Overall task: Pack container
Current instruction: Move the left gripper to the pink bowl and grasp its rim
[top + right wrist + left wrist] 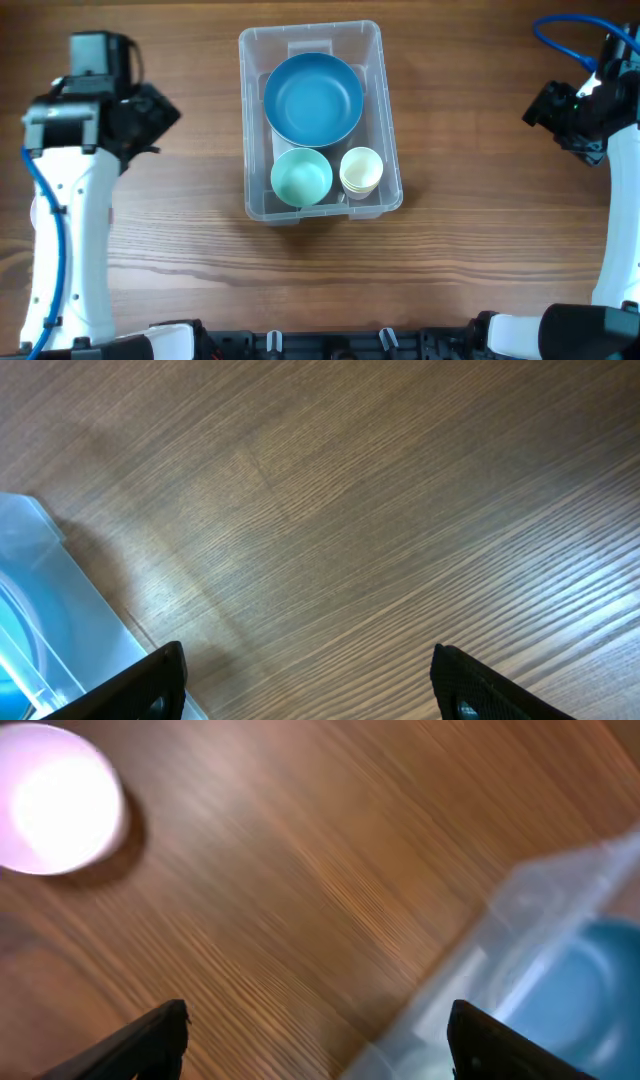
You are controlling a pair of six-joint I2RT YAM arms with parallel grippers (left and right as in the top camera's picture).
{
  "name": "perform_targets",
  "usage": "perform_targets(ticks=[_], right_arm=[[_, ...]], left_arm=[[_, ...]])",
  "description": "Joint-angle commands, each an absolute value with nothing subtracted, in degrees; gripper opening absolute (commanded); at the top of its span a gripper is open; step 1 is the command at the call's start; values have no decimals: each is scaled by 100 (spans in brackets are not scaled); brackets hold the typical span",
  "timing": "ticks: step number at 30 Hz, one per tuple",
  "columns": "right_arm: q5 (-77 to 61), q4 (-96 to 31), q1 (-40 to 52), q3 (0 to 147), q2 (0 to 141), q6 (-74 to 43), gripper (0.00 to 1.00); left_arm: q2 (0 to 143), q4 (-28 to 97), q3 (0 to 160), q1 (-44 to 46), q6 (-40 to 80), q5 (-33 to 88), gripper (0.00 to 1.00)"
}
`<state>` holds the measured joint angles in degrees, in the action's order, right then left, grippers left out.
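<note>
Left end effector point(318, 1045): I have the fingers spread wide with nothing between them, only wood beneath. It hangs over the bench to the left of the container.
Right end effector point(305, 685): this one is just as wide apart and just as empty. It sits over bare wood on the right side.
Bench point(480, 230): brown wood grain.
Pale bowl point(55, 800): a round pinkish-white dish on the bench in my left wrist view. It is blurred and lies well apart from the container.
Container point(375, 100): the clear bin stands mid-bench between the two arms. A corner of it shows in each wrist view.
Mint bowl point(301, 177): upright in the near end of the container, on the left.
Cream cup point(361, 171): upright just beside the mint bowl, in the near right corner.
Blue bowl point(313, 98): upright in the far end, filling most of the width.
</note>
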<state>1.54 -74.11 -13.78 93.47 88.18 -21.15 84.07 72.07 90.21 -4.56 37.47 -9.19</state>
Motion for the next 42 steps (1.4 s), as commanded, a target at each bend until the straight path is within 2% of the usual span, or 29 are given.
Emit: perform_targets(ticks=[1,14,21,30,42], right_arm=[[141,-7360,-1385,9327,8917,-2060,79],[137,-7360,-1382,9327,8917,-2060,79],[139,-7380,-1385,9327,8917,-2056,79],[141,-7376,-1385,9325,8917,-2058,79],[143,-7376,-1385,9325,8917,-2053,80]], left_arm=[[8438,7225,9054,-1028,3468,-996,84],[8617,7249,8976,-1629,3188,-993,85],[9513,6993,8796,-1874,3170,-1024,85],[10547,6772,8794,-2958,3188,-921,86],[12027,6248,8794,-3103,3188,-952,85]])
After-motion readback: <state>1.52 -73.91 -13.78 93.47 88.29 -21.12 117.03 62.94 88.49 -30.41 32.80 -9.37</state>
